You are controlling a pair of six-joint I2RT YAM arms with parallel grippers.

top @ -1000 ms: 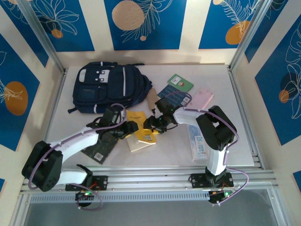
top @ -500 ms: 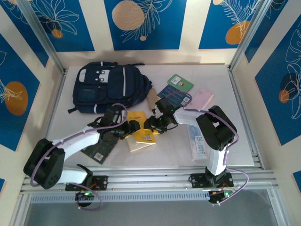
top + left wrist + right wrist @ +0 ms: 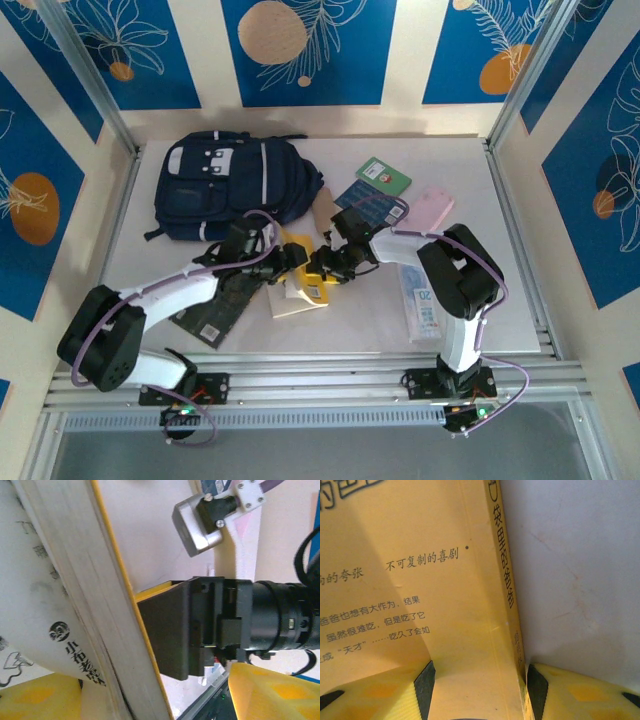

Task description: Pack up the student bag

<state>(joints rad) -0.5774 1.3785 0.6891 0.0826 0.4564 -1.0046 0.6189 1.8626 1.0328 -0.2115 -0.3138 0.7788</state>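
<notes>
The bag [image 3: 235, 185] lies flat at the upper left of the overhead view, front pockets up; I cannot tell from here whether its main opening is unzipped. Just below its lower right corner the two arms meet over a yellow book [image 3: 300, 268], which is tipped up off the table rather than lying flat. The right gripper [image 3: 477, 692] is part open astride its spine edge: in its wrist view the spine runs up between the two yellow pads [image 3: 375, 695], but this arm does not bear the book. The left gripper [image 3: 150, 695] comes in from the other side with its jaws apart. The book's page edge passes diagonally between its fingers [image 3: 272, 690]. The finger at the lower right of that frame stands clear of the yellow cover, while the one at the lower left sits at or very near the white cover, contact unclear. This reads as a handover or shared lift: both arms are at the book, the right one not gripping it. A pale book [image 3: 300, 302] lies on the table just beneath, and a dark flat book [image 3: 212, 312] lies under the left arm. A green card [image 3: 384, 175] and a pink case [image 3: 430, 210] sit at the upper right. Nothing is seen entering the bag, so packing looks to be at an early stage.
</notes>
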